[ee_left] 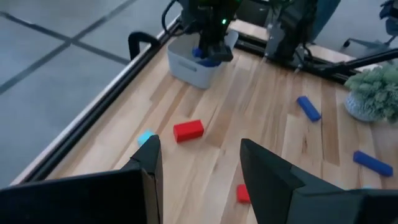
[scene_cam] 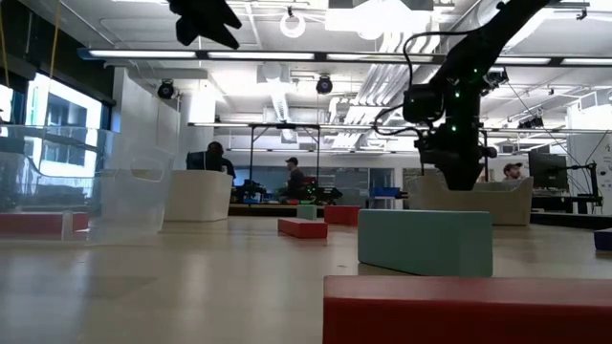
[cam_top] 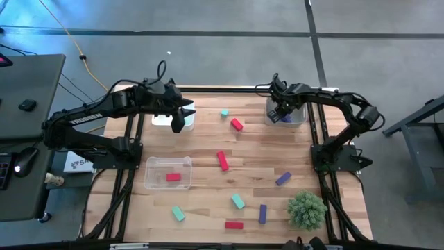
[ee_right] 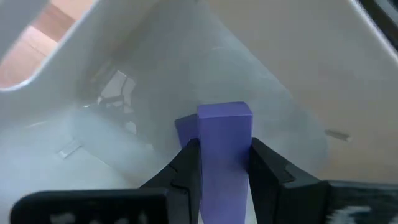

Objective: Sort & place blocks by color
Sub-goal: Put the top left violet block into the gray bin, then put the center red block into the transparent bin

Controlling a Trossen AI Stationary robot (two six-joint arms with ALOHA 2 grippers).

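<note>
My right gripper [cam_top: 281, 115] is lowered into the clear tray [cam_top: 297, 119] at the table's far right and is shut on a purple block [ee_right: 224, 140]. My left gripper [cam_top: 179, 117] hovers open above the far-left clear tray [cam_top: 164, 119], touching nothing. Red blocks [cam_top: 237, 124] [cam_top: 223, 161] [cam_top: 234, 225], teal blocks [cam_top: 224, 112] [cam_top: 238, 201] [cam_top: 178, 213] and purple blocks [cam_top: 283, 179] [cam_top: 263, 213] lie flat on the table. One red block [cam_top: 173, 177] lies in the near-left tray [cam_top: 151, 167]. My right gripper pinches the purple block between its two fingers [ee_right: 186, 174], which press on its two long sides [ee_right: 205, 155]. The fingers come from above, pointing down into the tray. The block's free end [ee_right: 225, 112] juts past the fingertips toward the tray floor; whether it touches there cannot be told.
A spiky green plant [cam_top: 306, 210] stands at the near right corner. Black frame rails [cam_top: 132, 139] run along the table's left, right and far edges. A second purple shape [ee_right: 183, 127] shows behind the held block inside the tray. People sit in the room beyond.
</note>
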